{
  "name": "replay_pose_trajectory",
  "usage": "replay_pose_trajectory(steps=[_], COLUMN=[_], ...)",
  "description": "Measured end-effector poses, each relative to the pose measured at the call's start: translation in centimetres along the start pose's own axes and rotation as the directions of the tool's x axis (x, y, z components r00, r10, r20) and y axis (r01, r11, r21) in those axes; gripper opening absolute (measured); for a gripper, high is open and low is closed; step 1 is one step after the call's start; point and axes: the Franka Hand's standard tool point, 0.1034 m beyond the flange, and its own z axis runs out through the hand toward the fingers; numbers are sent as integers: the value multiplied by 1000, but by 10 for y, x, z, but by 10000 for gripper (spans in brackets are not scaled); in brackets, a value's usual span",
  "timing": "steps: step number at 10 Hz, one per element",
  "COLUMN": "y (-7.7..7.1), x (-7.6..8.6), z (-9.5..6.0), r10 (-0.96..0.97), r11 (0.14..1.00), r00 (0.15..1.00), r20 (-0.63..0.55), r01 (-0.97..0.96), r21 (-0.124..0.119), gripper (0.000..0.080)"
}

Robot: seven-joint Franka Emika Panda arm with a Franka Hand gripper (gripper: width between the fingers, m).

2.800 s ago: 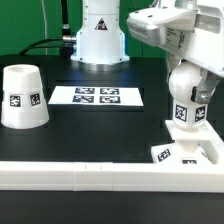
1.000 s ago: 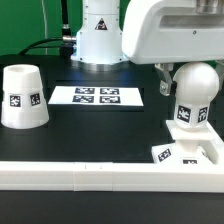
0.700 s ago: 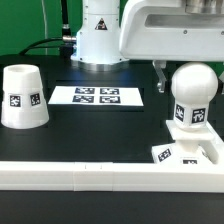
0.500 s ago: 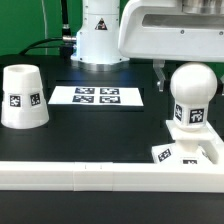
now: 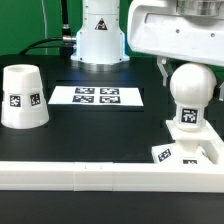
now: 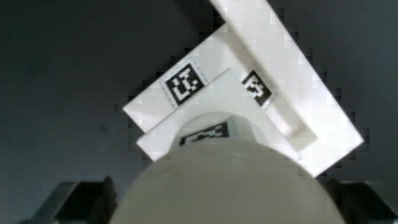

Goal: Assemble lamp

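Observation:
The white bulb [image 5: 190, 92] stands upright by its neck on the flat square base [image 5: 192, 152] at the exterior view's right. My gripper [image 5: 190, 70] hangs over it, closed on the round head, with a dark finger against each side. In the wrist view the bulb head [image 6: 222, 175] fills the space between my two fingers [image 6: 86, 200], with the tagged base [image 6: 231, 85] below it. The tapered shade [image 5: 22, 97] stands mouth down at the exterior view's left, far from the gripper.
The marker board [image 5: 97, 96] lies flat in the middle of the black table. A white rail [image 5: 80, 176] runs along the front edge, just in front of the base. The arm's white pedestal [image 5: 98, 35] stands at the back.
2.8 s ago the gripper sat tilted over the bulb head. Now it is level above the bulb with its fingers gripping the head. In the last second it shifted only slightly. The bulb stays upright.

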Motion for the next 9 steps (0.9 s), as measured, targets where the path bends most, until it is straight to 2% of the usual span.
replay_pose_trajectory(steps=[2, 4, 5, 6, 9], y=[0, 0, -1, -1, -3], x=[1, 1, -1, -1, -1], z=[0, 0, 0, 0, -2], r10=[171, 230, 263, 231, 89], r11=[985, 972, 964, 972, 995], r00=[985, 971, 963, 971, 995], r20=[28, 57, 60, 59, 50], r01=[-171, -232, -265, -233, -91], r21=[17, 25, 24, 26, 33], gripper=[576, 576, 625, 676, 694])
